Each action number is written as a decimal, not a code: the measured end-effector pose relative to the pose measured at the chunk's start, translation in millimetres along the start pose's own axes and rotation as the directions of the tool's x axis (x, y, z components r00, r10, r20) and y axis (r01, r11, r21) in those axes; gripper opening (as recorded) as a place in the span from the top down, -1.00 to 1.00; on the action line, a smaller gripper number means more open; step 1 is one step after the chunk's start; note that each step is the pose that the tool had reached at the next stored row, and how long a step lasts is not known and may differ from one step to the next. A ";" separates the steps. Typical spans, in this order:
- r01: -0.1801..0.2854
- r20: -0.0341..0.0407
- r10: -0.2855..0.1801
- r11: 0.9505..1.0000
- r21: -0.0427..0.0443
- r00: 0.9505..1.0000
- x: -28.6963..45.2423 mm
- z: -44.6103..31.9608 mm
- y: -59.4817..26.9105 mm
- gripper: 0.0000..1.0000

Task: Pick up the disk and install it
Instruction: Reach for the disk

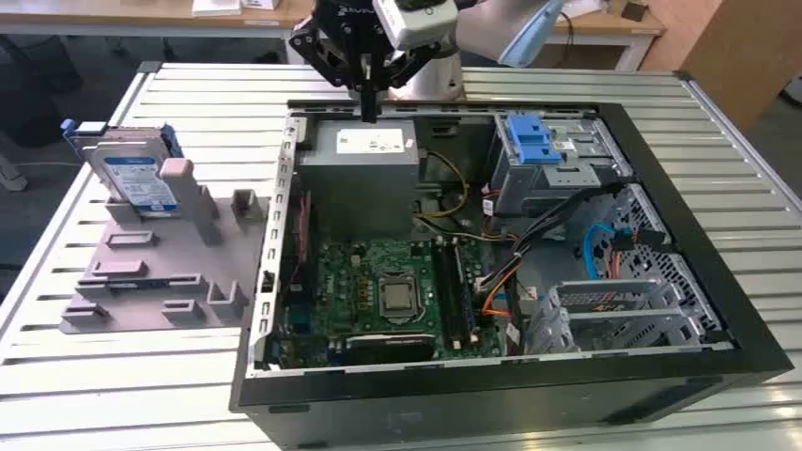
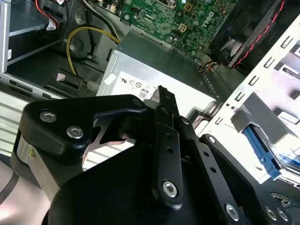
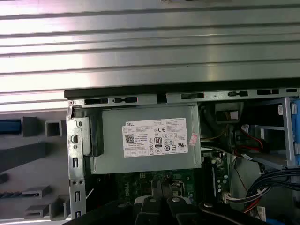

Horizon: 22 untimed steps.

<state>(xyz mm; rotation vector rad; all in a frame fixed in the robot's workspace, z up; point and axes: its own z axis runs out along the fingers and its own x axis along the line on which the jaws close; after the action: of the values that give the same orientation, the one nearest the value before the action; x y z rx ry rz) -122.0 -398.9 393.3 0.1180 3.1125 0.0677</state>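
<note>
The gripper (image 1: 370, 113) hangs above the grey power supply (image 1: 361, 155) in the open computer case (image 1: 701, 282), fingers together and holding nothing. The disk (image 1: 135, 178) stands on edge in a grey fixture (image 1: 150, 272) on the tabletop (image 1: 213, 94) — well apart, at the exterior view's left.

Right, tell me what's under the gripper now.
The gripper hangs over the grey power supply box in the open computer case. What lies beneath that box is covered.
</note>
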 end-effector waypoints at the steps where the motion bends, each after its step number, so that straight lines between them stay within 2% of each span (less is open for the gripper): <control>1: 0.000 0.000 0.000 1.000 0.000 1.000 0.0 0.0 0.0 0.79; 10: 0.000 0.000 0.000 1.000 0.000 1.000 3.8 0.0 0.0 0.79; 22: 0.000 0.000 0.000 1.000 0.000 1.000 14.7 0.1 0.2 0.79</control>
<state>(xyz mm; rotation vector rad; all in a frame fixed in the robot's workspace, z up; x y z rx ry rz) -136.6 -397.6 392.8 0.1180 3.1125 0.0677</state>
